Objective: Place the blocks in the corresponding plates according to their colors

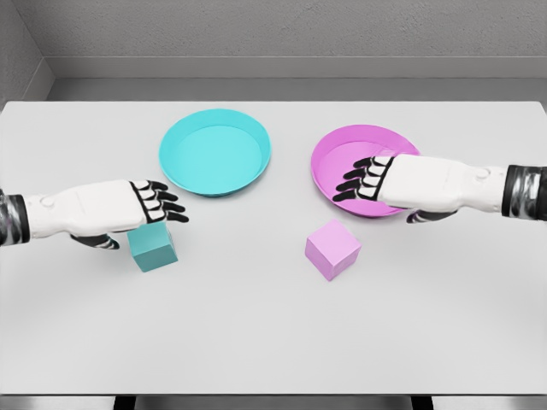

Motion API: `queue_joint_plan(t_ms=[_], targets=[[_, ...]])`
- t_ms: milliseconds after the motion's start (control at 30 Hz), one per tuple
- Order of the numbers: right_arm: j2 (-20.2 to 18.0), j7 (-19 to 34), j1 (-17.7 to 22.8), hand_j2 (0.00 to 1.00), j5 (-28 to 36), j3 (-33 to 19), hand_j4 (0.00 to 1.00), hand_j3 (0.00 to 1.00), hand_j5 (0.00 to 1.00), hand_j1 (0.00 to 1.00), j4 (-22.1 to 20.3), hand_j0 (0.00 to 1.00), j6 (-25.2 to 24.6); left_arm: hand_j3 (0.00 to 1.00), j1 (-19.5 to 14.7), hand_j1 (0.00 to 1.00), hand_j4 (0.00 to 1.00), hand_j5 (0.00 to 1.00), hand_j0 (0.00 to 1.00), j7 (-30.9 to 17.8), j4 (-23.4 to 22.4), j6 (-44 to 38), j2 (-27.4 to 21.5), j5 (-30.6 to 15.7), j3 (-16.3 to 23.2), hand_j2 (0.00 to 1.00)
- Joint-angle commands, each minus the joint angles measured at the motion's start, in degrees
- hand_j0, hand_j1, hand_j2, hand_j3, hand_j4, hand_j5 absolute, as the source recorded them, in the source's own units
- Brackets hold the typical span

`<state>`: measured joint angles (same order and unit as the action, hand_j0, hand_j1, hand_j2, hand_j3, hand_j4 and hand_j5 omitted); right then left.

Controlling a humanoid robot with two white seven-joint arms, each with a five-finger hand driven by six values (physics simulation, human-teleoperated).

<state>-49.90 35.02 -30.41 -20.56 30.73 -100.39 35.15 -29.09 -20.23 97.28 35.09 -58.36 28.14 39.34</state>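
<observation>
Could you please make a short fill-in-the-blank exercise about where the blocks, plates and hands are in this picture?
1. The teal block lies on the table, just below the ____ hand.
2. The right hand hovers over the ____ plate.
3. The pink block is ____ its plate, on the table.
4. The teal plate holds ____ blocks.

Missing words: left; pink; outside; no

White table [273,342], two plates [214,152], two blocks [332,248]
</observation>
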Motion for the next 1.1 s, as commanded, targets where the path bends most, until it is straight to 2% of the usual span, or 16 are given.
queue_joint_plan(t_ms=[0,233,300,567,700,733,833,867,900,1067], targets=[[1.04,-0.02,0.00,1.00,0.09,3.72,1.00,1.00,1.00,1.00,-0.34,1.00,-0.15,1.00,0.00,1.00,1.00,1.00,1.00,-0.16,-0.07,-0.09,1.32,3.76,0.04,1.00],[3.50,-0.02,-1.23,1.00,0.00,6.01,1.00,1.00,1.00,1.00,-0.34,1.00,-0.15,1.00,-0.09,1.00,1.00,1.00,1.00,-0.16,-0.16,-0.09,2.11,4.73,1.62,1.00],[4.73,-0.02,-1.32,1.00,0.00,7.33,1.00,1.00,1.00,1.00,-0.34,1.00,-0.15,1.00,-0.09,1.00,1.00,1.00,1.00,-0.16,-0.42,-0.09,2.28,6.31,2.14,1.00],[4.64,-0.02,-1.23,1.00,-1.50,7.77,1.00,1.00,1.00,1.00,-0.34,1.00,-0.15,1.00,-0.26,1.00,1.00,1.00,1.00,-0.16,-1.65,-0.09,2.90,7.55,2.94,1.00],[6.05,-0.02,-0.79,1.00,-4.66,8.21,1.00,1.00,1.00,1.00,0.46,1.00,-0.15,1.00,-0.26,1.00,1.00,1.00,1.00,-0.16,-1.56,-0.09,3.34,7.63,4.08,1.00],[6.31,-0.02,-0.79,1.00,-4.75,8.21,1.00,1.00,1.00,1.00,0.81,1.00,-0.15,0.98,-0.35,0.98,0.98,0.98,0.98,-0.16,-1.56,-0.09,3.34,7.72,4.08,0.98],[7.89,-0.02,-1.23,1.00,-5.72,8.30,1.00,1.00,1.00,1.00,1.33,1.00,-0.15,0.83,-0.26,0.83,0.83,0.83,0.83,-0.16,-1.56,-0.09,3.34,7.63,4.17,0.83],[8.59,-0.02,-1.23,1.00,-6.86,8.21,1.00,1.00,1.00,1.00,1.77,1.00,-0.15,0.72,-0.26,0.72,0.72,0.72,0.72,-0.16,-1.56,-0.09,3.34,7.63,4.43,0.72],[9.65,-0.02,-1.05,1.00,-8.18,8.30,1.00,1.00,1.00,1.00,2.65,1.00,-0.15,0.66,-0.26,0.66,0.66,0.66,0.66,-0.16,-1.48,-0.09,3.34,7.63,4.96,0.66],[10.00,-0.02,-0.44,1.00,-8.62,8.82,1.00,1.00,1.00,1.00,4.06,1.00,-0.15,0.49,-0.26,0.49,0.49,0.49,0.49,-0.08,-1.48,-0.09,3.16,7.55,4.96,0.49]])
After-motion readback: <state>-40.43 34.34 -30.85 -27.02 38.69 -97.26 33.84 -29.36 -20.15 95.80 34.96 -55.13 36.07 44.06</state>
